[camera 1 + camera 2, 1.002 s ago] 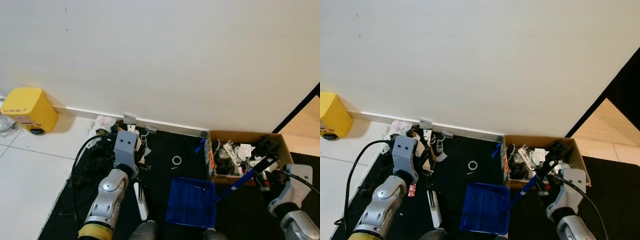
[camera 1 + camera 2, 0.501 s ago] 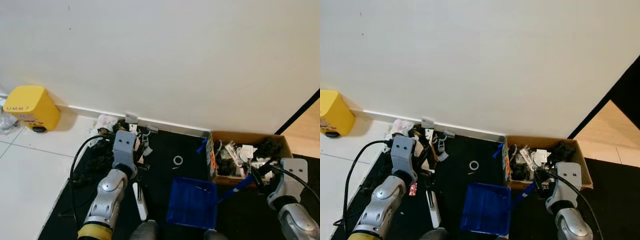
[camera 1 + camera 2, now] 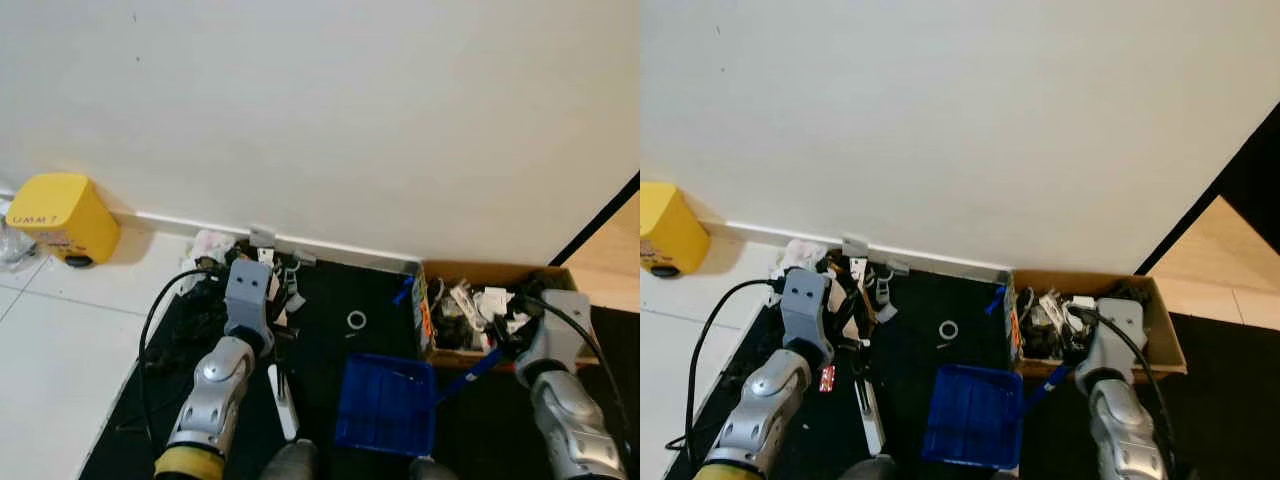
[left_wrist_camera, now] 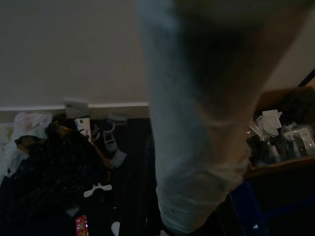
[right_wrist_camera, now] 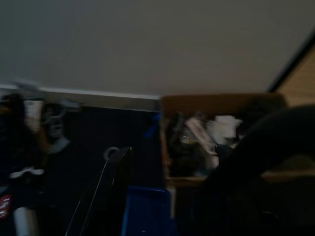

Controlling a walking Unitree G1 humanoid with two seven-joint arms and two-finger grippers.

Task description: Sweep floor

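Blue plastic marks the dustpan (image 3: pixel 386 403), which lies flat on the black mat (image 3: pixel 330 300) at the lower centre of the head views, its blue handle (image 3: pixel 468 366) rising to the right toward the right gripper (image 3: pixel 505 340). That gripper sits at the lower right, pressed close to the front wall of the cardboard box (image 3: pixel 565 278), and appears to be grasping the handle's upper end, though its fingers are hidden behind the wrist housing, so I cannot tell for sure. The box stands just right of the dustpan and is packed with a jumble of white and dark odds and ends. Left of the dustpan a white brush handle (image 3: pixel 282 400) lies on the mat at lower centre-left, below the left gripper (image 3: pixel 262 330); whether those fingers are clenched on it or released I cannot tell, since the silver forearm covers them. A small white ring (image 3: pixel 355 320) rests on the mat at the centre, apart from the dustpan. Above the left arm, against the white skirting at centre-left, lies a heap of litter (image 3: pixel 245 270) of crumpled white paper, clips and dark scraps. A black cable (image 3: pixel 150 340) loops over the mat's left edge. A yellow bin (image 3: pixel 60 217) stands on the white tiles at the far left against the wall.
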